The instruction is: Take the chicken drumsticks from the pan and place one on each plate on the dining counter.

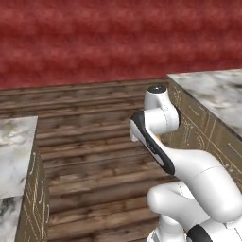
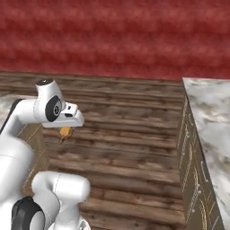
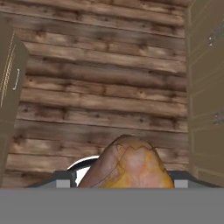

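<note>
Floor is laid in rough, knotted wood planks. Counter tops are veined marble, smooth. Drumstick skin is cracked, golden-brown, faintly glossy. Wall is mottled matt red.

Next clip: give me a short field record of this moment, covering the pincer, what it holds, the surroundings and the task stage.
pincer: shut on a drumstick, carried above the floor
drumstick: golden-yellow with brownish patches; also seen under the hand in the right base view
surroundings: wooden plank floor, red wall, marble counters on both sides with tan cabinet fronts
task stage: one drumstick in transit, not yet on a plate
</note>
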Robot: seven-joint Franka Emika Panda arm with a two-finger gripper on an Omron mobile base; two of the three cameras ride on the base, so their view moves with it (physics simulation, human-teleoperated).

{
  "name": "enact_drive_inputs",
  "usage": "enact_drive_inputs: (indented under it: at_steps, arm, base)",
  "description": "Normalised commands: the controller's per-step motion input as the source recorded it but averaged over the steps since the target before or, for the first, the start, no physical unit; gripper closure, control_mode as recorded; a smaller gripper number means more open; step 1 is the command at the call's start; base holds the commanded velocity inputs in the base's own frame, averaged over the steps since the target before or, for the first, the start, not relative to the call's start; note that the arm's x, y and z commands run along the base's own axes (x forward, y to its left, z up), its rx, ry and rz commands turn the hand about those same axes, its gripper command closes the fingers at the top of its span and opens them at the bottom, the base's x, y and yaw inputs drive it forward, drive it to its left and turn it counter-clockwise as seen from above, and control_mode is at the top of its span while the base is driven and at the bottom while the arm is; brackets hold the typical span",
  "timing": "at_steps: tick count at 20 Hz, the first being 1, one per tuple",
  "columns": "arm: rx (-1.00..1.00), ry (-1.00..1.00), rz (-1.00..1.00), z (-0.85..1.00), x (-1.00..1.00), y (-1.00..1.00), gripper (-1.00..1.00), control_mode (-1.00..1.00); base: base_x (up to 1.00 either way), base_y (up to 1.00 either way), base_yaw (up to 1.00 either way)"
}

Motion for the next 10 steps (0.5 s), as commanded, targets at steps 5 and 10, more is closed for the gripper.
enact_drive_inputs:
  at_steps: [5, 10]
  arm:
    - [0.0, 0.0, 0.0, 0.0, 0.0, 0.0, 1.0, 1.0]
    - [0.0, 0.0, 0.0, 0.0, 0.0, 0.0, 1.0, 1.0]
  base:
    - [1.0, 0.49, 0.0]
    - [1.0, 0.43, 0.06]
